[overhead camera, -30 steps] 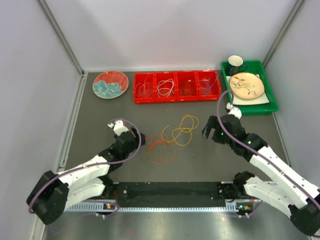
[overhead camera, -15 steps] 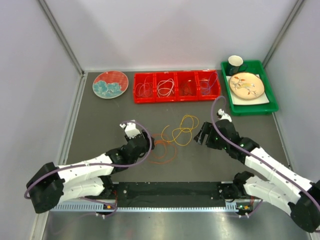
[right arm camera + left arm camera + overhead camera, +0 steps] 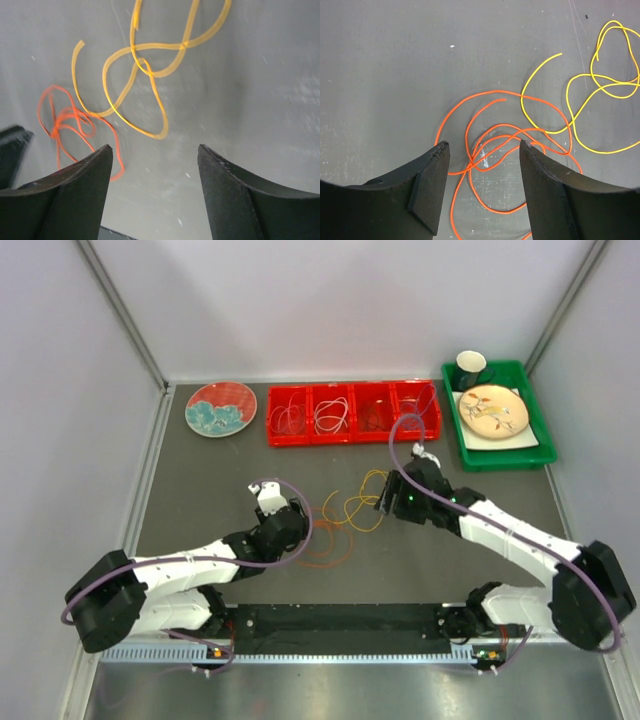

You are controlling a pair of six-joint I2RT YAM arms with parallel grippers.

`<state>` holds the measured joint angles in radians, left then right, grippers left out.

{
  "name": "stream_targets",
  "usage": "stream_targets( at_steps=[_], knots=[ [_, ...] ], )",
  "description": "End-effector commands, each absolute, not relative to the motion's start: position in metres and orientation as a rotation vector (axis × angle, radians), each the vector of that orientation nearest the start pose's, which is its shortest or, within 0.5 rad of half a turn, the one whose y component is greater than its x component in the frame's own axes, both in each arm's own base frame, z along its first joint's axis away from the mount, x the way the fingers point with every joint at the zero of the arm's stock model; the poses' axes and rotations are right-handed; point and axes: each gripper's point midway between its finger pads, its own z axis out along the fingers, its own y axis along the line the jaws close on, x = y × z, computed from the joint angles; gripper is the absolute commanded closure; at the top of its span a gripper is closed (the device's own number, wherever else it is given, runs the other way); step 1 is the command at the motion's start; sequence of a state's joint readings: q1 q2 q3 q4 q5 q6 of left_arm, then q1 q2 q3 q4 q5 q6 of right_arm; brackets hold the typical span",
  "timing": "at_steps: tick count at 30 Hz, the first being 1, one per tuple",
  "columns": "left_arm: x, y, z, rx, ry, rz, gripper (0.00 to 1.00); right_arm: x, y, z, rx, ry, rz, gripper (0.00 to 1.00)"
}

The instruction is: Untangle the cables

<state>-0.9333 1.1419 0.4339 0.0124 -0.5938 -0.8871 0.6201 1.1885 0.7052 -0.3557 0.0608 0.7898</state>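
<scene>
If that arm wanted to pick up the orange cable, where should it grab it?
Probably the orange cable's bare outer arc, on the side away from the yellow cable and clear of its own crossings. It lies flat on the table, so come straight down, with the left end effector straddling the strand.

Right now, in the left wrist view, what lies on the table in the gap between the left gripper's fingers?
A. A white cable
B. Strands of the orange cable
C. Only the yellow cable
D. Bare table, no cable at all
B: strands of the orange cable cross the gap of the open left gripper, while the yellow cable lies farther off to the upper right, outside the fingers.
</scene>
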Motion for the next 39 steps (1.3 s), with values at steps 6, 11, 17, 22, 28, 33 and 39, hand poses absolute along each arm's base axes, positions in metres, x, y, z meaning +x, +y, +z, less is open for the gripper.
stream_targets(
  at_steps=[6,11,17,22,28,33,39],
  knots=[
    [0.247,-0.205,0.076,-0.272,2.106,-0.37,0.37,0.274,0.217,0.082,0.207,2.524,0.483,0.39],
    [0.248,-0.206,0.074,-0.265,2.111,-0.359,0.37,0.272,0.226,0.067,0.155,2.558,0.499,0.48],
    [0.249,-0.205,0.074,-0.266,2.111,-0.354,0.37,0.281,0.225,0.068,0.1,2.57,0.413,0.91],
    [0.25,-0.205,0.073,-0.271,2.111,-0.344,0.37,0.297,0.224,0.105,0.058,2.506,0.372,1.0],
    [0.252,-0.206,0.071,-0.269,2.116,-0.329,0.38,0.305,0.234,0.208,-0.048,2.34,0.496,1.0],
    [0.252,-0.206,0.071,-0.269,2.115,-0.328,0.38,0.294,0.246,0.355,-0.166,2.079,0.693,1.0],
    [0.252,-0.206,0.071,-0.268,2.116,-0.329,0.38,0.271,0.224,0.442,-0.143,1.949,0.719,1.0]
  ],
)
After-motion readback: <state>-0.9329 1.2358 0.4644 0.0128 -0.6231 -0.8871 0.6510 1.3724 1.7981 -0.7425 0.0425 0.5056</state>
